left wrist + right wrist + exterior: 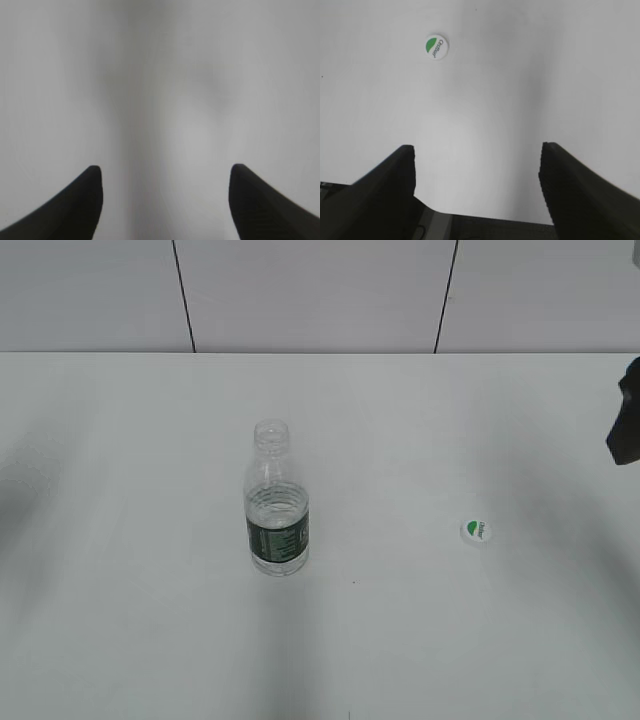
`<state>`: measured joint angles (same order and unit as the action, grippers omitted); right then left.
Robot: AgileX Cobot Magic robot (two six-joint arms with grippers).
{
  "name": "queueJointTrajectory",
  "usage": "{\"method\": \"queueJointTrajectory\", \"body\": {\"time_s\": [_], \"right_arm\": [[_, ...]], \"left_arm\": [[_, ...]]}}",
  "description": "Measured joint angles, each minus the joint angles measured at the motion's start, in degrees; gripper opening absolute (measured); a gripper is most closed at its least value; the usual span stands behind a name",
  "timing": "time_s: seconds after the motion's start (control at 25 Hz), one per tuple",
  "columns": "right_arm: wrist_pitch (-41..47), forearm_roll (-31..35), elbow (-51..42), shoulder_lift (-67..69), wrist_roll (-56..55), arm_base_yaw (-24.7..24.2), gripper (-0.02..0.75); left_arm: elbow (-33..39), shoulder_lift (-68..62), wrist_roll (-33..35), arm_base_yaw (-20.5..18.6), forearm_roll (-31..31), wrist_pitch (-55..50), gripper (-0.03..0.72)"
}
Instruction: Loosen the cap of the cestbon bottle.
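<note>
The cestbon bottle (276, 502) stands upright near the middle of the white table, clear with a dark green label band; its neck is open with no cap on it. The cap (476, 531), white with a green half-circle, lies flat on the table to the bottle's right; it also shows in the right wrist view (437, 46). My right gripper (477, 152) is open and empty, above bare table short of the cap; a dark part of it shows at the exterior view's right edge (626, 425). My left gripper (165, 172) is open and empty over bare table, out of the exterior view.
The white table (150, 620) spreads wide on all sides of the bottle. A pale panelled wall (320, 295) with dark seams rises behind the table's far edge.
</note>
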<state>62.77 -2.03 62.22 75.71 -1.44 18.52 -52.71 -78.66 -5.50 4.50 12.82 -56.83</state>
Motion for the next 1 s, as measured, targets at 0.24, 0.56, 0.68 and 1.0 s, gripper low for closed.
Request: {"method": "queueJointTrajectory", "body": {"time_s": [0.24,0.56,0.68,1.0], "right_arm": [[3.7,1.2,-0.1,-6.0,-0.2,0.0,0.593],[3.1,2.0,-10.0,-13.1,-0.3,0.0,0.593],[0.7,2.0,-15.8,-15.7,-0.4,0.0,0.593],[-5.5,2.0,-27.0,-26.6,-0.4,0.0,0.593]], "left_arm": [[0.0,8.1,1.8,0.0,-1.3,-9.8,0.471],[0.0,23.1,2.7,0.0,-6.6,-12.6,0.471],[0.0,28.0,2.8,0.0,-7.2,-12.8,0.471],[9.3,40.1,3.0,0.0,-7.9,-12.5,0.471]]}}
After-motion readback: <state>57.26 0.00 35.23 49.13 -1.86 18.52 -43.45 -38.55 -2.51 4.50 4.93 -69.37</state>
